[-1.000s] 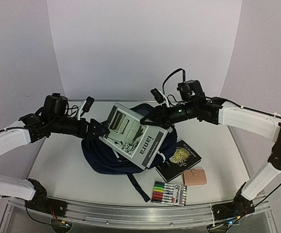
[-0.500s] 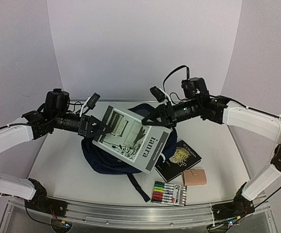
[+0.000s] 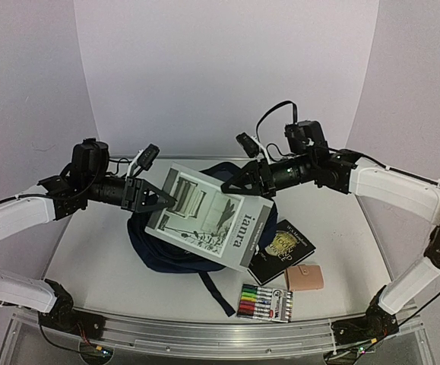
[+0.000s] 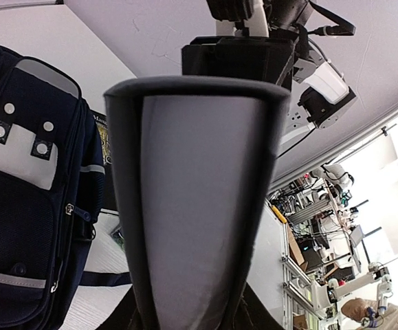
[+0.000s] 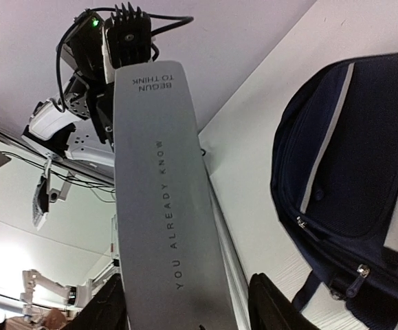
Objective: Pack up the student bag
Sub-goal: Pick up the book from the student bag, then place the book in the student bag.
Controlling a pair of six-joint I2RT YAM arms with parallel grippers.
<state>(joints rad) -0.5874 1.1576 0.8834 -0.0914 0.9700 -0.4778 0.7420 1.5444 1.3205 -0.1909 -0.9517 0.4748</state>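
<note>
On the white surface (image 3: 90,258) lies the big navy-blue fabric backpack (image 3: 155,247). The flat grey book (image 3: 212,217) hangs tilted above it. The left gripper (image 3: 159,199) is grasping the book's edge. The right gripper (image 3: 238,181) has a finger on each side of the book's other edge, but I cannot tell if it squeezes.

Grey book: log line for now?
grey book | above student bag | left gripper clamped on one edge | right gripper at opposite edge, grip unclear

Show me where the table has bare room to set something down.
Bare: the table left of the student bag, and its far-right strip beyond the black book. Crowded: front right, with wallet and marker set; the grey book hangs over the bag.
</note>
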